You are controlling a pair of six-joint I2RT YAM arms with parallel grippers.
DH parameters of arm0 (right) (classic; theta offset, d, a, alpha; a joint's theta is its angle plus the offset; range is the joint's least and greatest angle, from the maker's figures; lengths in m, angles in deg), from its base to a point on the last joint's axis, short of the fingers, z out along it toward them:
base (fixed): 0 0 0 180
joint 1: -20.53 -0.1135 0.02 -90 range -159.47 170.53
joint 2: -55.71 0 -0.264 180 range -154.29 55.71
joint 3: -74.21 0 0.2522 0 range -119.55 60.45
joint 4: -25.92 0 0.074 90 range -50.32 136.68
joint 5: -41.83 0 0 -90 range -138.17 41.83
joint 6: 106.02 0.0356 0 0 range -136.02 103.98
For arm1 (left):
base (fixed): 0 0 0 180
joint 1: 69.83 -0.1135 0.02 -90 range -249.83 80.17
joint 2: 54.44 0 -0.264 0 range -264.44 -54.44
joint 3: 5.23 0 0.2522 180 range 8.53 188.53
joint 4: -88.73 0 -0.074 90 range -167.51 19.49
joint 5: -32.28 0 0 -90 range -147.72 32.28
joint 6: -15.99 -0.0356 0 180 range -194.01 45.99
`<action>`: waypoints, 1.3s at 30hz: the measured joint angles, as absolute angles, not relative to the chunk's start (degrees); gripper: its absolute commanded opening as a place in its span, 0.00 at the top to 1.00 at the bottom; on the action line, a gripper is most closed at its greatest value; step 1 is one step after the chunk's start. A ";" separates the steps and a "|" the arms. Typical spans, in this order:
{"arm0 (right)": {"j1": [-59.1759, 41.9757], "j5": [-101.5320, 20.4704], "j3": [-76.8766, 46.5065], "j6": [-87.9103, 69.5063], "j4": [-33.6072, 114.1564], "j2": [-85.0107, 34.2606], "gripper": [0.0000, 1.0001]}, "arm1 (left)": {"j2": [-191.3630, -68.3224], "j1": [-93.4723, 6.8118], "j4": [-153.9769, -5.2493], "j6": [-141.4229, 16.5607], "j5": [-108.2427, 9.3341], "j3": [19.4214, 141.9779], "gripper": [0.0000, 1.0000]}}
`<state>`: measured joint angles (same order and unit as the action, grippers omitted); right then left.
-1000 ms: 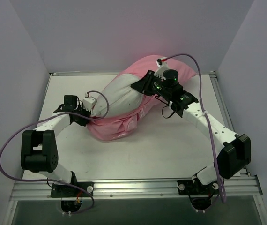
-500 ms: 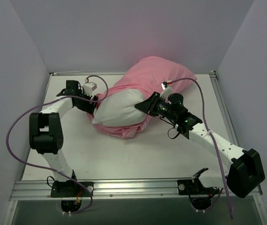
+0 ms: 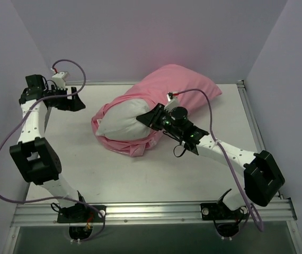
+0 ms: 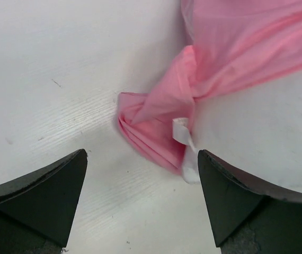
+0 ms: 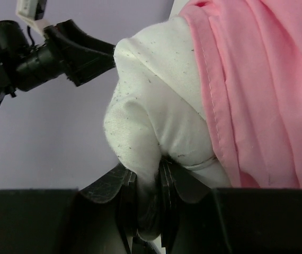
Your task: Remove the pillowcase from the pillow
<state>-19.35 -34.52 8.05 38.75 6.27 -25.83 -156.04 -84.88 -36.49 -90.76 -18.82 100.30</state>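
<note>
Top view, pillow: the pillow lies mid-table. Its near-left end is bare and white, and the rest is inside the pillowcase.
Top view, pillowcase: it covers the far-right half, and its pink mouth is bunched around and under the bare end.
Top view, left gripper: the left gripper hangs over the far-left of the table, well apart from the cloth.
Top view, right gripper: the right gripper sits on the white end.
Left wrist, jaws: they stand wide apart with nothing between them.
Left wrist, cloth: a twisted pink bunch lies on the table ahead, touching the white pillow on its right.
Right wrist, grip: the fingers are pinched on a fold of the white pillow. The pink hem runs just beside them on the right, outside the jaws.
Done: by the look of it, roughly half the pillow is out.
Left: the covered half must come free. That likely needs a hold on the pink cloth, and no gripper has one now.
</note>
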 measured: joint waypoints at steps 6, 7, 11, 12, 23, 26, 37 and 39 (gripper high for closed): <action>-24.90 -40.03 -0.94 38.96 5.59 -34.27 1.00 | -140.67 -79.89 -30.77 -97.74 -17.55 95.38 0.06; -25.67 -40.80 -2.16 38.86 5.53 -35.43 1.00 | -136.89 -76.59 -31.29 -99.00 -18.71 92.58 0.06; -27.96 -42.46 -4.83 38.86 5.18 -38.55 1.00 | -127.01 -64.70 -29.76 -103.73 -20.31 86.11 0.06; -28.36 -42.72 -5.24 38.83 5.20 -38.97 1.00 | -126.42 -64.29 -29.89 -104.16 -20.81 86.00 0.06; -29.43 -43.75 -8.13 38.83 6.03 -40.63 1.00 | -128.80 -57.56 -34.64 -110.79 -31.06 80.28 0.06; -29.47 -43.77 -8.80 38.61 7.41 -40.63 1.00 | -131.01 -55.48 -38.64 -112.32 -34.78 78.57 0.06; -28.79 -46.76 -8.87 38.59 9.48 -40.63 1.00 | -136.65 -52.97 -49.50 -110.61 -38.80 77.41 0.98; -28.55 -46.59 -8.87 38.31 9.96 -40.52 0.96 | -136.89 -52.88 -49.54 -109.36 -37.68 77.33 0.98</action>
<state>-28.55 -46.59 -8.87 38.31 9.96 -40.52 -136.89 -52.88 -49.54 -109.36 -37.68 77.33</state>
